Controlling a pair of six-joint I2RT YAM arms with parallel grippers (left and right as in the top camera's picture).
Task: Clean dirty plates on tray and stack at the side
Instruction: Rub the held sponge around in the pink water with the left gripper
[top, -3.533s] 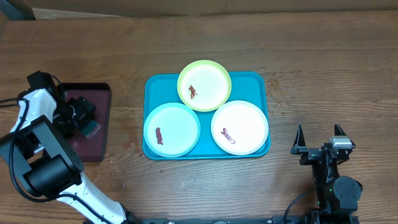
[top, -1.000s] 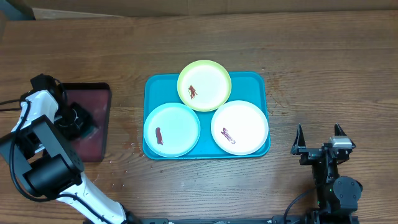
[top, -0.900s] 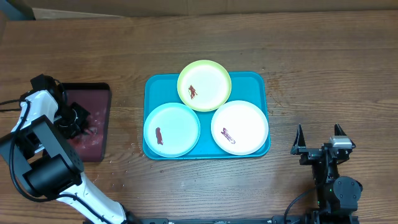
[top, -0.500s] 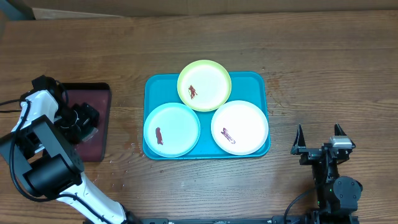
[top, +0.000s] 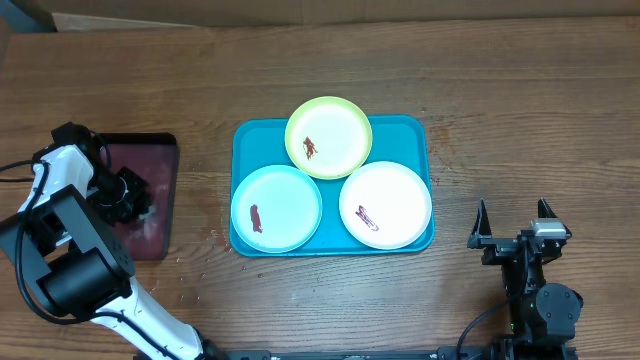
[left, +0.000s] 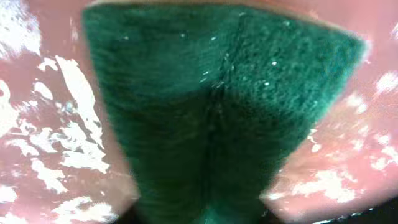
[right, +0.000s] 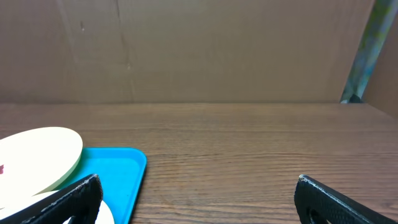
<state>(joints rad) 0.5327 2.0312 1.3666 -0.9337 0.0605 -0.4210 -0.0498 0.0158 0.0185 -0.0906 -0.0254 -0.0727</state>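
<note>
The teal tray (top: 245, 140) lies mid-table and carries three plates, each with a red-brown smear: a yellow-green one (top: 328, 137) at the back, a light blue one (top: 277, 207) front left and a white one (top: 386, 204) front right. My left gripper (top: 133, 195) is down over the maroon tray (top: 150, 150) at the far left. A green sponge (left: 217, 106) fills the left wrist view, creased and narrowing toward the jaws, which are closed on it. My right gripper (top: 512, 208) rests open near the front right, apart from the tray, with nothing between its fingers (right: 81, 193).
The maroon tray's wet surface (left: 37, 124) shows white suds or glare around the sponge. A brown cardboard wall (right: 199, 50) stands behind the table. Bare wood (right: 249, 143) lies between my right gripper and the teal tray's rim (right: 118, 174).
My left gripper opened wide over the maroon tray half a second ago and has now closed in on the sponge. The plates and my right arm have not moved.
</note>
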